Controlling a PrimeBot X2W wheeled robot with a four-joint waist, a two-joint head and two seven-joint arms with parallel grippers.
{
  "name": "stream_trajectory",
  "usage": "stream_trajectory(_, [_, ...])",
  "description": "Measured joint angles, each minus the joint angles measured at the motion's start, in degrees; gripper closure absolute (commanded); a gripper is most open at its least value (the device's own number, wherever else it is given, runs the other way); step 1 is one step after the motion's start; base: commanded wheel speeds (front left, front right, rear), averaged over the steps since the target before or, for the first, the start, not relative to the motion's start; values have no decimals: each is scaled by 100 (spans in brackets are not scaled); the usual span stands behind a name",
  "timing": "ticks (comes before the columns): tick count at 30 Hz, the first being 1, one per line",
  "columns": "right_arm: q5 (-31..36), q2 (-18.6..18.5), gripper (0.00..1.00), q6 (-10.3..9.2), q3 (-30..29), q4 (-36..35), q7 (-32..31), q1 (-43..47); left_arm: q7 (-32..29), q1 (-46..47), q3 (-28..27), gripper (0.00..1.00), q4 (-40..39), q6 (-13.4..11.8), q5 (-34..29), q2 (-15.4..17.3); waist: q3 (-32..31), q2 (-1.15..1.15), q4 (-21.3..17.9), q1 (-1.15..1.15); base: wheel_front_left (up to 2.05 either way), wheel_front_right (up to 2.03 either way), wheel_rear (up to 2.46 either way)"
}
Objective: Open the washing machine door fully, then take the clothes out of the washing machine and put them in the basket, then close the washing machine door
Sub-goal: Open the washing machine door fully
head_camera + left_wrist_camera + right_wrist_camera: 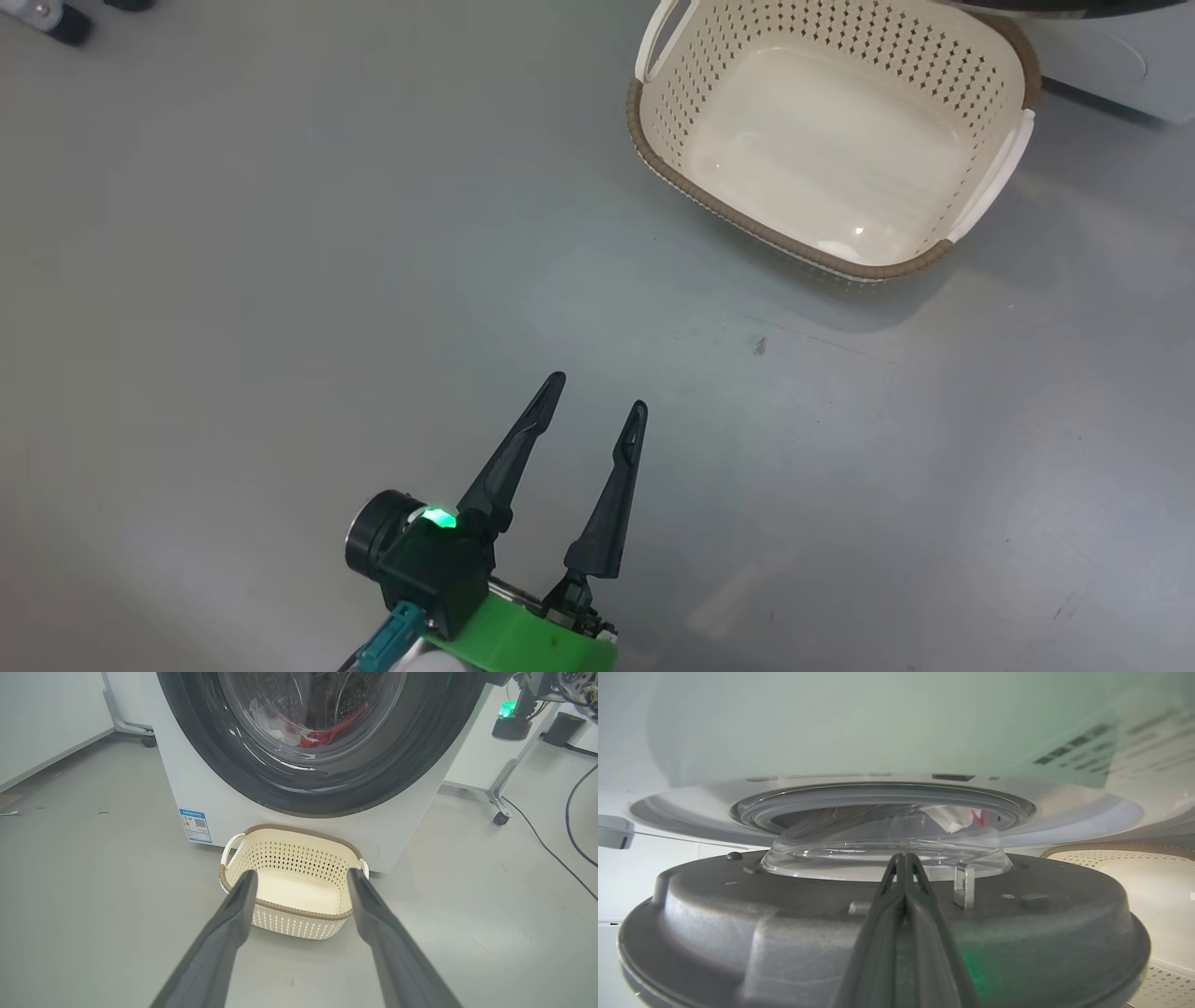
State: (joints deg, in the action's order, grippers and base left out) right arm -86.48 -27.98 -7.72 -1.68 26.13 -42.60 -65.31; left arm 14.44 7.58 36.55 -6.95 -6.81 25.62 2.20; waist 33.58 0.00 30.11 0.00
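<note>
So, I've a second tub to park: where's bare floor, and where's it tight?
Free: grey floor between the left gripper and the basket, and left of the basket. Crowded: basket sits close to the washing machine; a caster and cable lie beside it.

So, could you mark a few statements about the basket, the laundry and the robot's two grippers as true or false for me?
1. The cream perforated plastic basket is empty. True.
2. The left gripper has its two long dark fingers spread apart. True.
3. The red and white clothes hang from the left gripper. False: they lie inside the big white washing machine, visible through the door glass.
4. The right gripper is wide open. False: its fingers are pressed together, at the grey inner side of the round washing machine door.
</note>
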Motion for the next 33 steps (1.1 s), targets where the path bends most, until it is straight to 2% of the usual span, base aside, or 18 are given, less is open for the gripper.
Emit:
stream_trajectory(15, [-40,261,100,0,34,96,-55,321,0,6,-142,0,120,0,-53,0,-238,0,-143,0,0,0,0])
stream_trajectory(29, [-63,491,100,8,290,52,-250,768,0,15,-181,0,263,0,-147,1,-458,0,-251,0,0,0,0])
stream_trajectory(33, [-52,571,100,62,413,24,-281,936,0,15,-227,0,293,0,-193,2,-537,0,-289,0,0,0,0])
